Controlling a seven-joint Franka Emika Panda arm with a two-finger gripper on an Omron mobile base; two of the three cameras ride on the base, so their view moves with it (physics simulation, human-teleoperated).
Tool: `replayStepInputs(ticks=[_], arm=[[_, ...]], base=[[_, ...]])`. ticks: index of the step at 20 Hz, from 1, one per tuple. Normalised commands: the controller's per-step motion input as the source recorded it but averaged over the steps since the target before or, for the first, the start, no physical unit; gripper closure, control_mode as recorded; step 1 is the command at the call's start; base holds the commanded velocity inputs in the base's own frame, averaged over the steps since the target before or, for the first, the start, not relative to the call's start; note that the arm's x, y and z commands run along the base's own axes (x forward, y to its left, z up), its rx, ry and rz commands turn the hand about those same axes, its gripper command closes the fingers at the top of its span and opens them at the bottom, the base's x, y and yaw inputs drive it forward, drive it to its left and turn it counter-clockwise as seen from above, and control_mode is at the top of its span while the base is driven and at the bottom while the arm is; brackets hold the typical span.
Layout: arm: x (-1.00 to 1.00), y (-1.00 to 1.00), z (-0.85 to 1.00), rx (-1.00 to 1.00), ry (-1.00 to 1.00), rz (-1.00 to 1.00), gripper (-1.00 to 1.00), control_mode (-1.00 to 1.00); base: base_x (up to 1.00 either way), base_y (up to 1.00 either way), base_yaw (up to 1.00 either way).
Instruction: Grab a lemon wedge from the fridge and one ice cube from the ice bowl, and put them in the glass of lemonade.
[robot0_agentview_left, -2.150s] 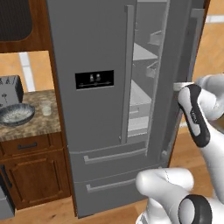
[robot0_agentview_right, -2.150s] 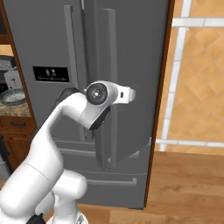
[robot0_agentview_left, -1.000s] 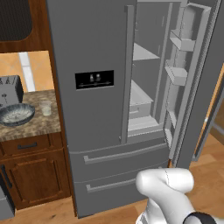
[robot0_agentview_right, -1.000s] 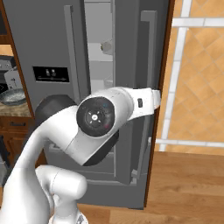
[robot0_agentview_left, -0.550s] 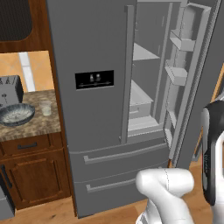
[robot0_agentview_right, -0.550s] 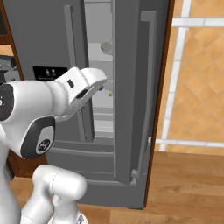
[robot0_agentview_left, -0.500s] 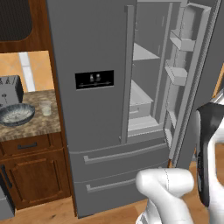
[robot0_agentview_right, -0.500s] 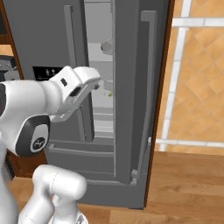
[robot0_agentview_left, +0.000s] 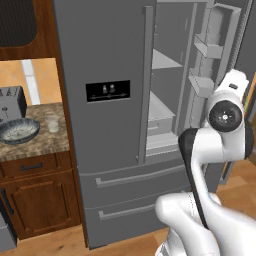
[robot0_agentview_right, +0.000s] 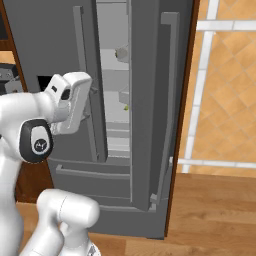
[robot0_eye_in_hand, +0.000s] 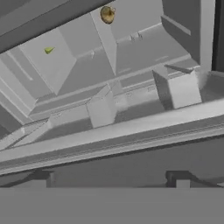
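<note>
Grey fridge (robot0_agentview_left: 110, 60) at frame centre, right door open; granite counter (robot0_agentview_left: 35, 142) lower left; wood floor (robot0_agentview_right: 215, 210); gripper (robot0_eye_in_hand: 111, 181) spread wide, empty.

A silver toaster (robot0_agentview_left: 11, 103) stands at the back left of a speckled stone counter (robot0_agentview_left: 35, 146). Below the counter sits a dark wooden cabinet (robot0_agentview_left: 37, 200) with a drawer above a door, and a dark wall cabinet hangs over it. To the right, a wooden floor (robot0_agentview_right: 215, 210) meets a wall of orange tiles (robot0_agentview_right: 227, 85).
</note>
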Motion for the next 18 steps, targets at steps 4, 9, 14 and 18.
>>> replayStepInputs(ticks=[4, 9, 14, 18], arm=[[0.49, 0.28, -0.01, -0.08, 0.08, -0.03, -1.0, -1.0], [0.51, 0.22, 0.0, -0.04, 0.1, -0.05, -1.0, -1.0], [0.54, -0.25, -0.02, 0.0, 0.05, 0.0, -1.0, -1.0], [0.75, -0.46, -0.29, 0.0, 0.0, 0.0, -1.0, -1.0]], base=[[0.0, 0.0, 0.0], [0.0, 0.0, 0.0], [0.0, 0.0, 0.0], [0.0, 0.0, 0.0]])
